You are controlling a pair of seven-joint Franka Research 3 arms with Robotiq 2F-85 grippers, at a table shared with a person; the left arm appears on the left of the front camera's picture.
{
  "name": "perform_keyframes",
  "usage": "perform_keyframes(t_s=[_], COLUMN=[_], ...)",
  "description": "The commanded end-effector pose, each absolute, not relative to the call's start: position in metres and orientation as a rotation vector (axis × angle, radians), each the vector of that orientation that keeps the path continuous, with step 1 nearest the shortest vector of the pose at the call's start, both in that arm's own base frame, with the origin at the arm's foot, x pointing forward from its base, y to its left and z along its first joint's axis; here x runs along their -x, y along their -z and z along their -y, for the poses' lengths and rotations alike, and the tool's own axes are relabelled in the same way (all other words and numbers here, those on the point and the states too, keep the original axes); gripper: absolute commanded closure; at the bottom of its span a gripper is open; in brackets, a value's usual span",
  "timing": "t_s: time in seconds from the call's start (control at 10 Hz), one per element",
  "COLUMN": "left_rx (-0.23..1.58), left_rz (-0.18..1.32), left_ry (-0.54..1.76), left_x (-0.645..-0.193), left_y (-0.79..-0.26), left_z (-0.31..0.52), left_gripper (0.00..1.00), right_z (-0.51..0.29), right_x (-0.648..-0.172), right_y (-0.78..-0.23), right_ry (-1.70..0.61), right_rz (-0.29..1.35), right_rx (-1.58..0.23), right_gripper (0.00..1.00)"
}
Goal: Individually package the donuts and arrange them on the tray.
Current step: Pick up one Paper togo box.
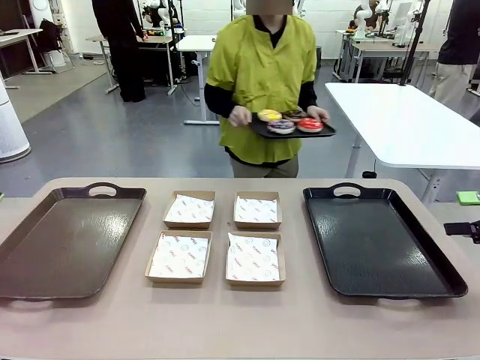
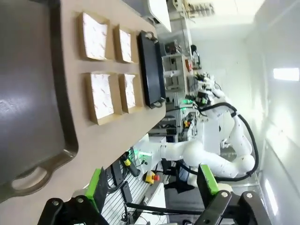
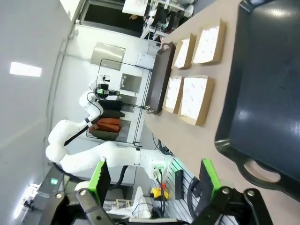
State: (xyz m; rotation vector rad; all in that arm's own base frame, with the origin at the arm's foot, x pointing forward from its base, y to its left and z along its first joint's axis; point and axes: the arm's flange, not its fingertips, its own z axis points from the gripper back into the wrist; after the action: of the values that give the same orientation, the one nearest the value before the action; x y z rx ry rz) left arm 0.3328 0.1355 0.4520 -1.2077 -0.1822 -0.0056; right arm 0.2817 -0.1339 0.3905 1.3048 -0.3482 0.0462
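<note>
Four donuts (image 1: 291,120) sit on a small tray (image 1: 300,134) held by a person (image 1: 259,67) beyond the lined boxes (image 1: 189,209), as the left gripper (image 2: 151,180) and right gripper (image 3: 153,178) stand spread and empty.

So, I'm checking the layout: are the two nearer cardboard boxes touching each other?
Apart. The front view shows a strip of bare table between the near-left box and the near-right box.

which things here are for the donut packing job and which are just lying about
For the job: donuts on the person's small tray; four paper-lined boxes; brown tray; black tray.
Lying about: white table behind.
</note>
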Motion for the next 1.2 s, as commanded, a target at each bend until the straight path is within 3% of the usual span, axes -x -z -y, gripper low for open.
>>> perform_keyframes(t_s=[0.0,0.5,1.1], left_rx=[1.195,1.185,1.197], left_rz=[0.206,0.218,0.222], left_ry=[-0.026,-0.186,-0.196], left_x=[-0.328,-0.303,-0.304], left_y=[-0.451,-0.421,-0.422], left_z=[-0.154,-0.213,-0.206], left_gripper=[0.00,0.00,0.00], right_z=[0.133,0.144,0.150], right_x=[-0.269,-0.258,-0.263], right_y=[-0.390,-0.404,-0.398], right_ry=[-0.055,-0.042,-0.021], right_rz=[0.372,0.395,0.382], right_rx=[-1.296,-1.282,-1.282], right_gripper=[0.00,0.00,0.00])
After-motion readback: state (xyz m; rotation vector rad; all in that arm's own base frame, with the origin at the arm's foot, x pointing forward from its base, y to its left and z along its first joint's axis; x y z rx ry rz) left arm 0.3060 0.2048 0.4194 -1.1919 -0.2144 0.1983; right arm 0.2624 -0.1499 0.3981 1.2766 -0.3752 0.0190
